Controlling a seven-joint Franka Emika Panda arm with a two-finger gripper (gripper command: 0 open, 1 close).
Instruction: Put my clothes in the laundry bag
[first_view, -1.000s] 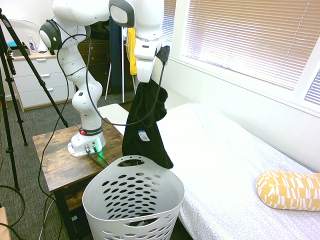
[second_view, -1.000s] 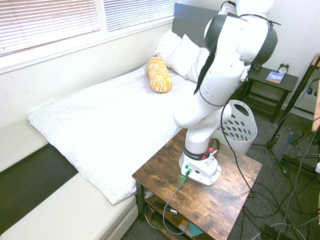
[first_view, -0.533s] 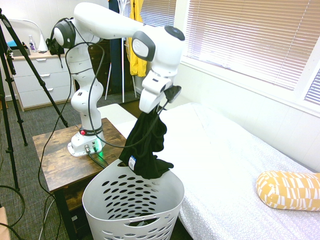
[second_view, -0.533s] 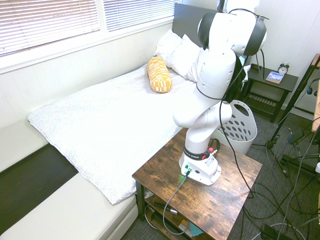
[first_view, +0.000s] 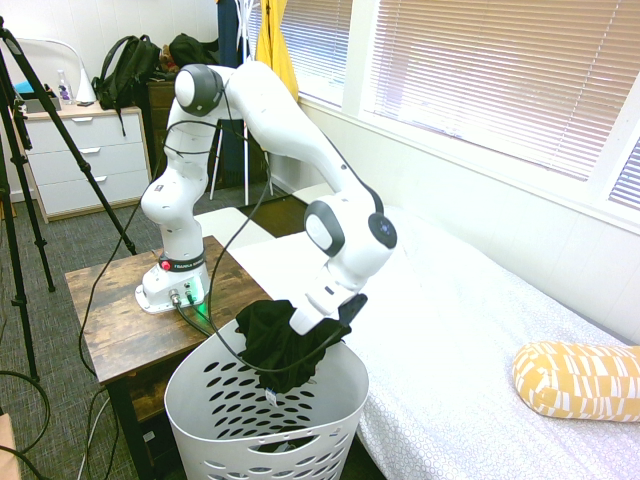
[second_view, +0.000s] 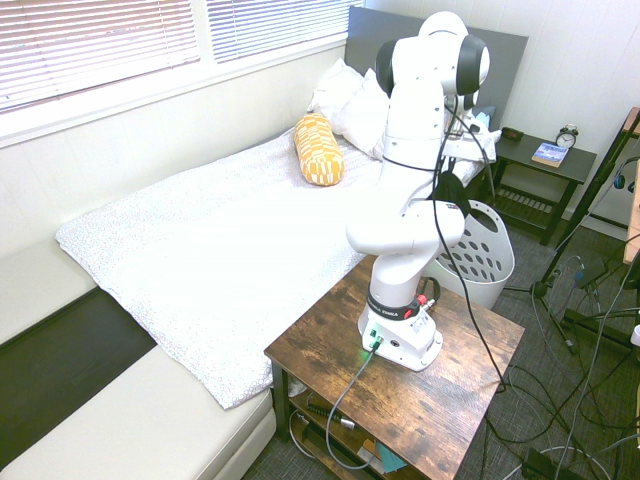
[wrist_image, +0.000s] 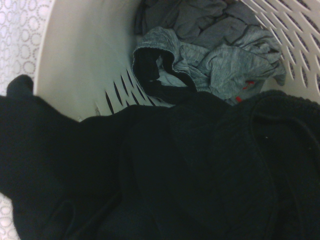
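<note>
Low, the arm bends over the basket (first_view: 200, 405), gripper (first_view: 322, 330) clamped on black garment (first_view: 275, 345)

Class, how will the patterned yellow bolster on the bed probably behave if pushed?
The bolster would likely roll, since its body is rounded like a log. It probably gives under pressure, as its fabric cover looks plump and padded.
</note>
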